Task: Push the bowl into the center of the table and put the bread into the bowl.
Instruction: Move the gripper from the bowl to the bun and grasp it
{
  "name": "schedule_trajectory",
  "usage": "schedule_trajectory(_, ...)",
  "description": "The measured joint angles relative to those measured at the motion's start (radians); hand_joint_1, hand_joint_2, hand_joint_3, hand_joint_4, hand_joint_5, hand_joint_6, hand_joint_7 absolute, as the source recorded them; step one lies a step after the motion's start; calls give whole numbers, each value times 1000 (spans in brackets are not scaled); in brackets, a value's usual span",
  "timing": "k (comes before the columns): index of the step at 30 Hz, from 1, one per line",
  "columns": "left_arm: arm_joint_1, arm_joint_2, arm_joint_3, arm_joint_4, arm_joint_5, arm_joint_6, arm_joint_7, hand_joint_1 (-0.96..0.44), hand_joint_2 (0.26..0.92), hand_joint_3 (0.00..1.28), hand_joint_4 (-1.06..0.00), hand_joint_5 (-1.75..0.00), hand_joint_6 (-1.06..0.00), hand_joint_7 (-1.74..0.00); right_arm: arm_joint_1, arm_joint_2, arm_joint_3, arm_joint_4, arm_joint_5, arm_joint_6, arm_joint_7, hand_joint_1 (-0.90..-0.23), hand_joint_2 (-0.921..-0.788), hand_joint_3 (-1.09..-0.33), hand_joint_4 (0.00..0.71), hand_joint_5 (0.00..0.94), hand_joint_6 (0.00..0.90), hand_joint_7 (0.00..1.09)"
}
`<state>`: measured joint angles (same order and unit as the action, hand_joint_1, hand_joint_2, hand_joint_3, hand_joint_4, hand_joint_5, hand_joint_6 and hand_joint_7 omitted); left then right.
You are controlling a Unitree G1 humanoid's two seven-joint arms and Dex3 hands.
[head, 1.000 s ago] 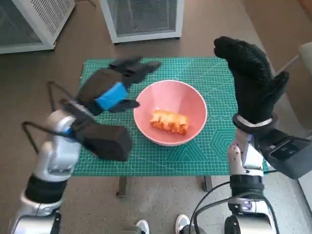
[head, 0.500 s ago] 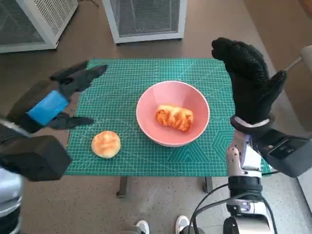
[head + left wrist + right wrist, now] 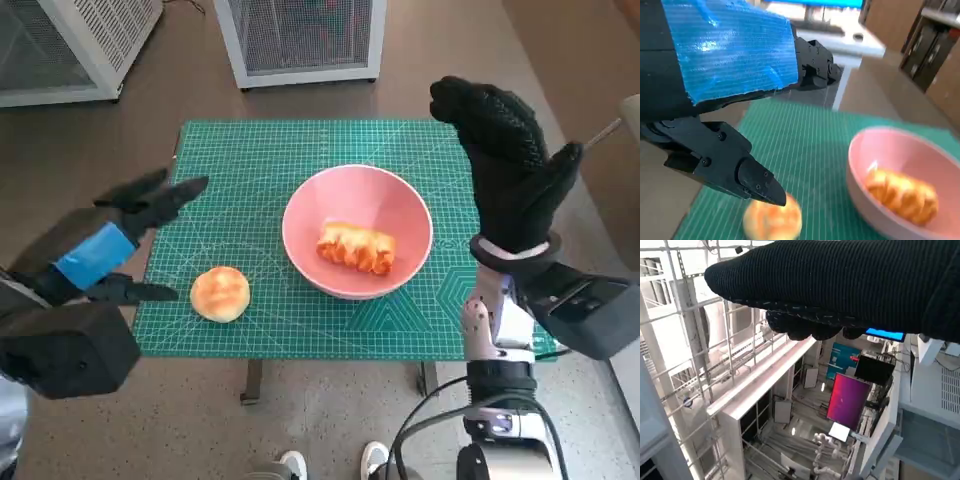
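Head view: left hand (image 3: 105, 240) has pulled back off the green mat (image 3: 300, 150) to the worktop's left edge since a second ago, fingers spread, holding nothing. That uncovers a round bun (image 3: 220, 293) on the mat's near left, apart from the bowl. Pink bowl (image 3: 400, 200) sits about mid-mat, unchanged, with the twisted bread (image 3: 355, 247) inside. Right hand (image 3: 510, 170) stays raised over the right edge, fingers extended, empty.

Left wrist view: left hand (image 3: 725, 90) open above the mat (image 3: 800, 135), thumb tip over the bun (image 3: 772, 222); bowl (image 3: 860, 165) with bread (image 3: 902, 195) beside.

Right wrist view: glove (image 3: 840, 285) only, fingers hardly visible, nothing held.
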<state>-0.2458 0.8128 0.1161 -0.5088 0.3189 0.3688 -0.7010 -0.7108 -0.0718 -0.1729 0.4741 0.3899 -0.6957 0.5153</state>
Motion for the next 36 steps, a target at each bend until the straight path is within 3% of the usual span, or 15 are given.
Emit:
schedule_trajectory(16,-6,-60,-202,231,90,-23,90,-284,716,2,-30,-1,-159,0,0,-5,-3,1,2,6,12,-495,-921,-497,290,6,88,505)
schedule_trajectory(25,-58,-124,-315,423,157,-36,143,-257,722,4,-25,-1,-157,-1,1,-6,-3,0,2,6,14,-499,-921,-497,289,5,87,505)
schedule_trajectory(36,-91,-167,-388,563,203,-27,155,-161,726,3,-34,-3,-162,-2,1,-18,-10,2,2,6,23,-495,-921,-494,287,3,86,503)
